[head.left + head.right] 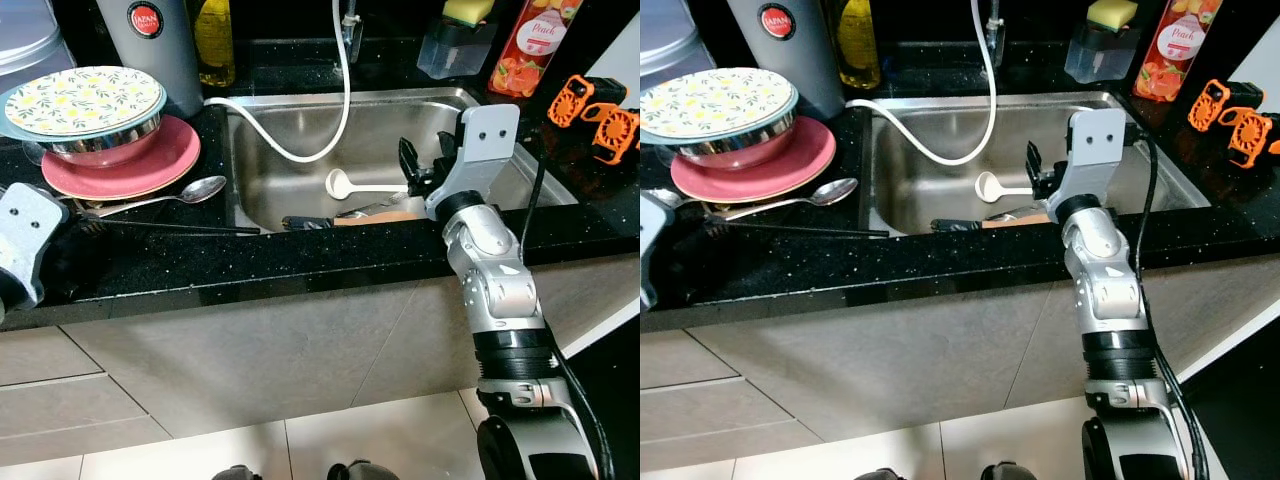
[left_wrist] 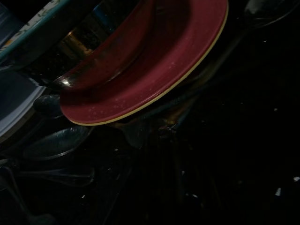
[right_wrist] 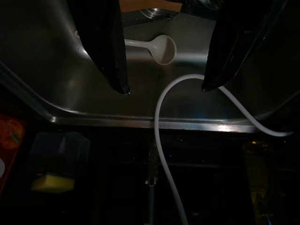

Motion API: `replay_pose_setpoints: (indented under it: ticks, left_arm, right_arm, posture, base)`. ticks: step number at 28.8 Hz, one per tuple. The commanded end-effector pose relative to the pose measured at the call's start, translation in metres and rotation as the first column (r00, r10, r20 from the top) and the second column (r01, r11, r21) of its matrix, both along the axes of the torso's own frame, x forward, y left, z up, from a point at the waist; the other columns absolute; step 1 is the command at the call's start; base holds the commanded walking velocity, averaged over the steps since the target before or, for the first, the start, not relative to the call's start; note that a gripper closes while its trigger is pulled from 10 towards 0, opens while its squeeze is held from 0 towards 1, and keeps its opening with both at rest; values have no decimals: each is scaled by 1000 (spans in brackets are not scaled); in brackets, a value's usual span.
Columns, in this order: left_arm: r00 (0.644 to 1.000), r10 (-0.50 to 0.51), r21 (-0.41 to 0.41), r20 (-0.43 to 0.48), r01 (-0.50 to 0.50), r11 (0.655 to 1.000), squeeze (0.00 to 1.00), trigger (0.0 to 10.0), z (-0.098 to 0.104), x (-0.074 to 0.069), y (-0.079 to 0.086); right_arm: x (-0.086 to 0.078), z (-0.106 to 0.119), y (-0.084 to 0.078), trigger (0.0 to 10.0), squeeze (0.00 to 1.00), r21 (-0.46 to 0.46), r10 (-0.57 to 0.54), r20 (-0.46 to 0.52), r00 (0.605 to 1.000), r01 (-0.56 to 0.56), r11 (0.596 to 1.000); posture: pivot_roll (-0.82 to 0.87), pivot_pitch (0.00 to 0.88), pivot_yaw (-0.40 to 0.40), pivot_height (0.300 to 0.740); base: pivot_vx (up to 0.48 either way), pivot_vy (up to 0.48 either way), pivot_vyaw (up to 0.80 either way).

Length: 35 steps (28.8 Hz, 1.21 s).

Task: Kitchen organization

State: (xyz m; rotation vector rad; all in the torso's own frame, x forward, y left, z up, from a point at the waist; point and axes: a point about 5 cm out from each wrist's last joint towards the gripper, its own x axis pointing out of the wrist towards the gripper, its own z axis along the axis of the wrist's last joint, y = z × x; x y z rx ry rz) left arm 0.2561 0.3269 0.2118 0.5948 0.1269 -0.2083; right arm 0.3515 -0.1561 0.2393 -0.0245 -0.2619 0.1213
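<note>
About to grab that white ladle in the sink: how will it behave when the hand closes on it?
The white ladle looks like plastic, so probably light and stiff. It lies flat on the smooth steel sink, so it may skid if nudged. The open right hand hovers above it; the thin handle could twist between the fingers.

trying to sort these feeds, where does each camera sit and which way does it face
Left eye view: on the head, looking down at the sink and counter; right arm and right gripper show.
Right eye view: same scene, shifted slightly.
Left wrist view: on the left wrist, dark, close to the red plate.
Right wrist view: on the right wrist, along its open fingers into the sink.
Shared: white ladle and white hose.
</note>
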Motion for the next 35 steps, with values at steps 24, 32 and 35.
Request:
replay_pose_setpoints:
  ticks: [24,32,35]
  left_arm:
    - [948,-304,47,-99,309,950,0,10000,30,-21,-63]
    - [916,-341,72,-211,363,929,0,10000,15,-42,-67]
    - [899,-392,44,-196,407,912,0,10000,24,-47,-77]
  right_arm:
    - [1,1,-3,10000,0,6,-7,10,1000,7,1000]
    - [3,0,-2,10000,0,3,3,5,1000,-3,1000]
    - [5,1,0,10000,0,2,13,7,1000,-13,1000]
  posture:
    - [143,48,-36,740]
    - [163,48,-54,740]
    - [168,47,-60,740]
  base:
    - [0,0,0]
    - [0,0,0]
    - [0,0,0]
